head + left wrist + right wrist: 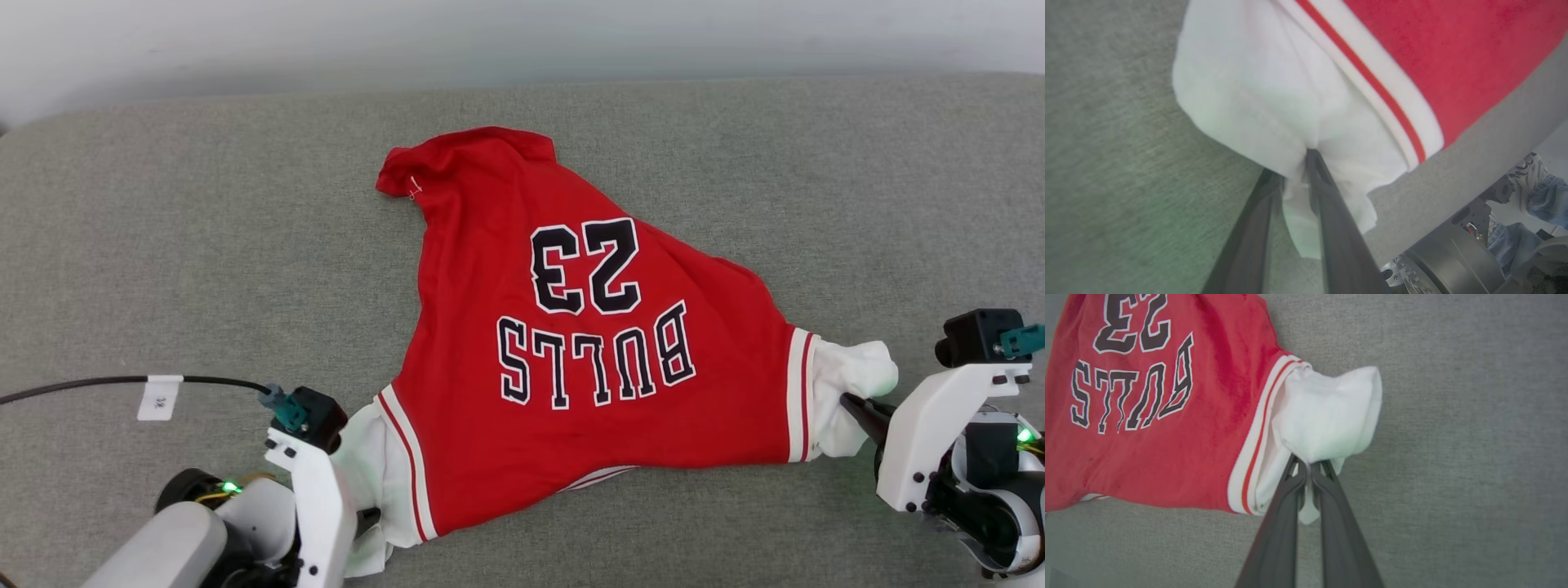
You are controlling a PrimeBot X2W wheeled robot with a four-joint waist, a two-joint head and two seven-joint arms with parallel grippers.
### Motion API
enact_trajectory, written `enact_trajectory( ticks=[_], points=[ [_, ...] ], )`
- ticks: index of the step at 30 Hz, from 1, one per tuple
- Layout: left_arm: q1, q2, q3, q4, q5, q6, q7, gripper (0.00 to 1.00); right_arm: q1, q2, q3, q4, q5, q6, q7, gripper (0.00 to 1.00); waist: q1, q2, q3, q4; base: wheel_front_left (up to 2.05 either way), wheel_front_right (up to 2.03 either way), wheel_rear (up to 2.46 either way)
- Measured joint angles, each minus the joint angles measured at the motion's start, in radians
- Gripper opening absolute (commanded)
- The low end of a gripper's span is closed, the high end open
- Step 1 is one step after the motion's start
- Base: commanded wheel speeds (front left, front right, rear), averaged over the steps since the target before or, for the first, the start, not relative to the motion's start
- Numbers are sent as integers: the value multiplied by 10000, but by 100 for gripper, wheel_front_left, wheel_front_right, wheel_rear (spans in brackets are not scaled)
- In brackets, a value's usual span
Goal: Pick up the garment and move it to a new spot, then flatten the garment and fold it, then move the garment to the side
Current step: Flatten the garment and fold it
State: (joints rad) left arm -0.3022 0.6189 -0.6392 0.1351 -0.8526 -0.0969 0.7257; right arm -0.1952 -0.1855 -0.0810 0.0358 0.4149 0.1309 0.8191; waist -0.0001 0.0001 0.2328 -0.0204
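The garment [571, 384], a red jersey T-shirt with "BULLS 23" lettering, lies spread on the grey surface with its neck end toward me and its hem bunched at the far side. My left gripper [1290, 163] is at the white left sleeve [1257, 90]. Its two fingers stand a little apart with a fold of sleeve cloth between them. The left finger looks blurred. My right gripper [1308, 467] is shut on the white right sleeve [1331, 412], fingertips pressed together on a pinch of cloth. In the head view this gripper [849, 400] sits at the sleeve's outer end.
A grey fabric-covered table [204, 245] runs to a pale wall at the far edge. A black cable with a white label [159, 398] trails left from my left wrist. The left wrist view catches the robot's base [1453, 257] and a person's shoe [1531, 171].
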Motion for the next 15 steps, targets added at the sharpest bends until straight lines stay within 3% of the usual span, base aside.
enact_trajectory(
  ticks=[9,15],
  points=[
    [-101,-238,79,65,180,-84,-1062,0,46,-341,-109,307,155,0,-242,0,1,0,-439,185,0,0,0],
    [-996,94,303,-460,917,-65,-1469,0,121,-685,-265,81,10,0,-416,0,1,0,-991,445,0,0,0]
  ],
)
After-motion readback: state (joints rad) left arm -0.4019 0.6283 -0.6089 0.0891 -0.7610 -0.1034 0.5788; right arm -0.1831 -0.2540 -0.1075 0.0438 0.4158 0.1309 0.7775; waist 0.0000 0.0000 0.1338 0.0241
